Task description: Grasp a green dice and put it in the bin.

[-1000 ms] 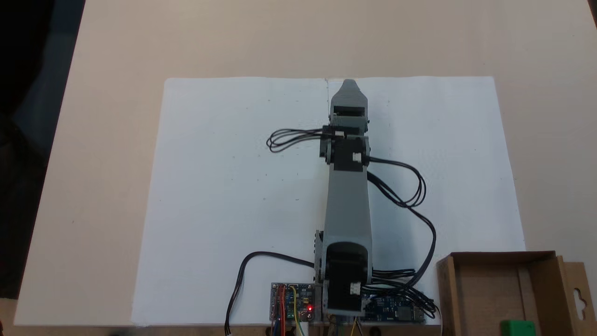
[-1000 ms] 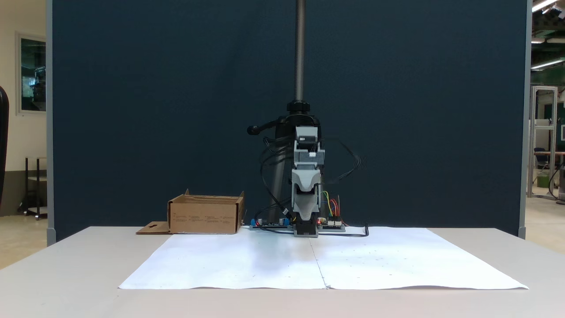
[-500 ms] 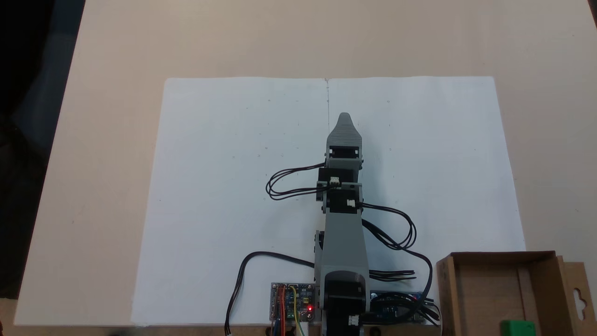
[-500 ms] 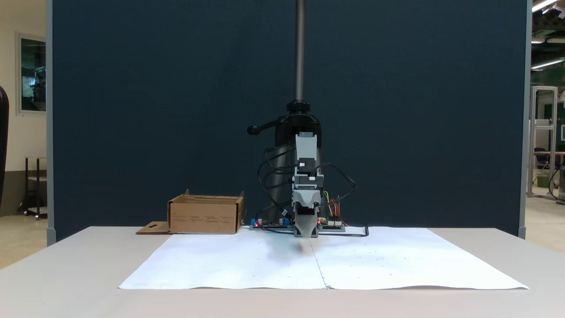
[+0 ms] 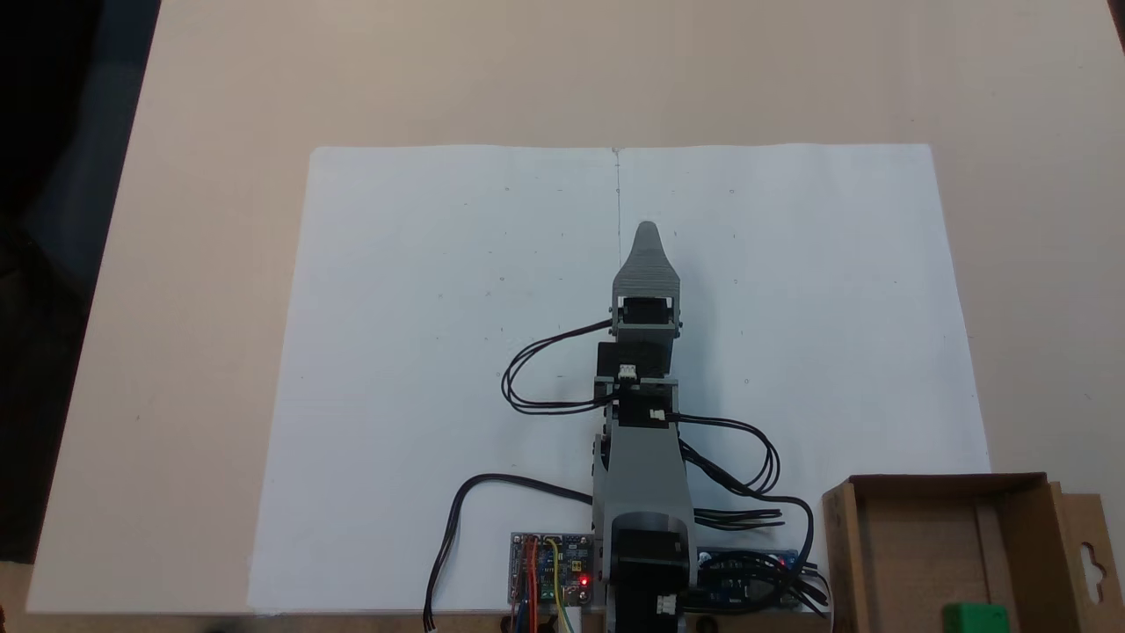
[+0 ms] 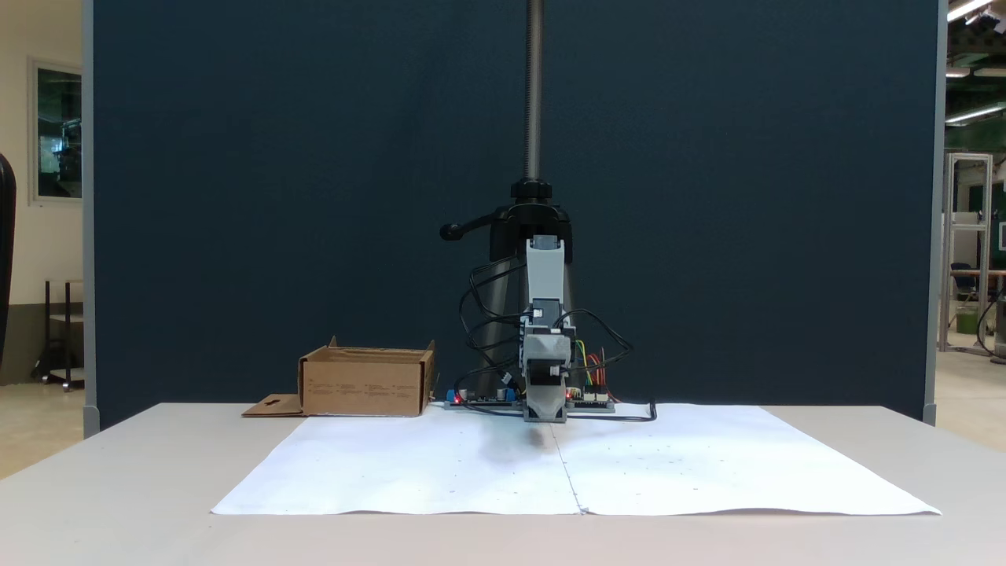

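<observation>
Sitting in the bin point(image 5: 914, 545), the green dice point(image 5: 976, 617) looked light and hard, best pinched on flat sides; fingers' point(image 5: 647, 230) state unclear.

— what kind of place is this?
— a lab or workshop hall. a dark blue partition point(image 6: 314, 196) stands behind the table point(image 6: 118, 487), and past its right edge there are ceiling strip lights point(image 6: 971, 71) and a metal frame rack point(image 6: 963, 251) on a bare floor.
— anything on the table itself?
— white paper sheets point(image 5: 422, 352) as a work mat, and bare circuit boards point(image 5: 549, 571) with loose wires.
</observation>
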{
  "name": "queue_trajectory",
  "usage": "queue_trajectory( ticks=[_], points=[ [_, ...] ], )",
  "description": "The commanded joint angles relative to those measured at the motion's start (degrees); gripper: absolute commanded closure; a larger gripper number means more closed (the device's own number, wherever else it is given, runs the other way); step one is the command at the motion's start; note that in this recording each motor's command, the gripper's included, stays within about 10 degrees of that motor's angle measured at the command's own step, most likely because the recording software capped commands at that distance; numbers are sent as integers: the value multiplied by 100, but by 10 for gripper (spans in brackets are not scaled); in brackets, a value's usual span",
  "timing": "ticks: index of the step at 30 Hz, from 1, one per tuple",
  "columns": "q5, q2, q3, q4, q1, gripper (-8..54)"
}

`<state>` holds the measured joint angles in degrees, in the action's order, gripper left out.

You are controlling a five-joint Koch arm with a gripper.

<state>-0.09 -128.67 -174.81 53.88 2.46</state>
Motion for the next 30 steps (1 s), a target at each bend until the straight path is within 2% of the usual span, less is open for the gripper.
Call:
queue_trajectory(
  ticks=[1,30],
  points=[
    [-53,-677,-422,974,-26,1],
    [-88,-686,-457,1749,-18,-13]
  ],
)
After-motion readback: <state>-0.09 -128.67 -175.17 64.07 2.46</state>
